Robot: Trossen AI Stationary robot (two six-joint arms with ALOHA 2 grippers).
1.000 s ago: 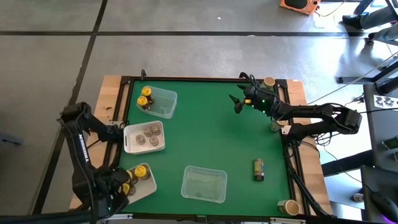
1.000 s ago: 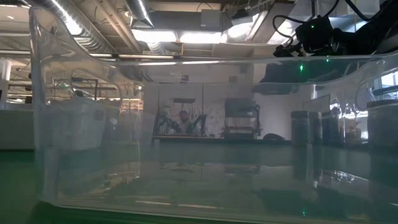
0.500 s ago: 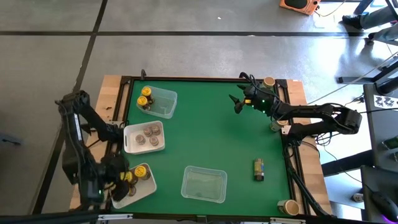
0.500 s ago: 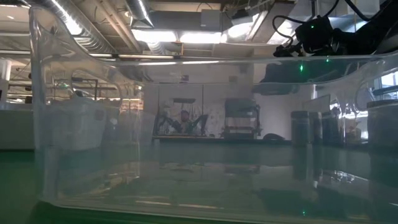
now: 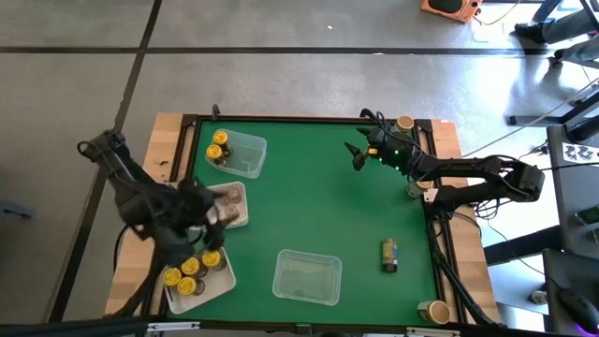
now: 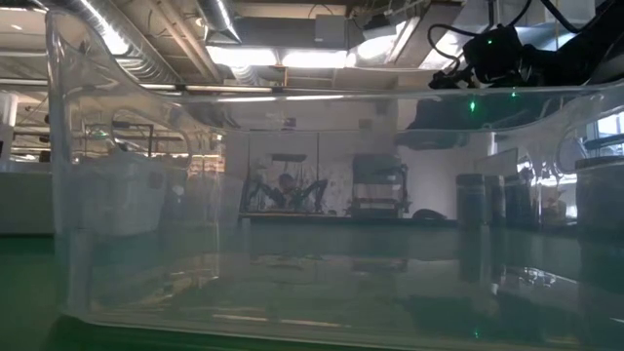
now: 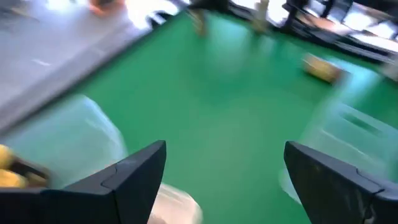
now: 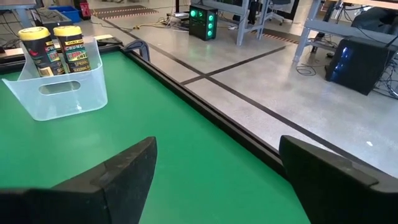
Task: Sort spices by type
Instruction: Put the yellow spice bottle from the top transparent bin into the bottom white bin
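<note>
Trays of jars line the left edge of the green surface (image 5: 318, 197), which suggests the sorting is largely done on that side. Nearest the front, a white tray (image 5: 217, 281) holds yellow-lidded spices (image 5: 190, 268) grouped together. Above it, the left pincer (image 5: 211, 227) hovers over a second white tray (image 5: 239, 192) of brownish-grey-lidded jars (image 5: 227, 197), partly covering them; its fingers stand wide apart with nothing between them, so it looks free to fetch the next jar. In the left wrist view the picture is smeared, though the green surface shows clear between the two dark fingers (image 7: 124, 177).

Farther back on the same side, a clear tray (image 5: 245, 157) carries two yellow-lidded jars (image 5: 217, 150) standing upright side by side, kept apart from the grey-lidded group, presumably as a separate type.

Near the front centre sits an empty clear tray (image 5: 307, 276), probably waiting for a type not yet gathered.

To the right, one jar (image 5: 389, 255) lies on its side on the bare green, well apart from every tray: by my judgement one of the pieces still to sort. The right pincer (image 5: 357, 155) hangs over the back of the surface, open wide and empty, waiting.
</note>
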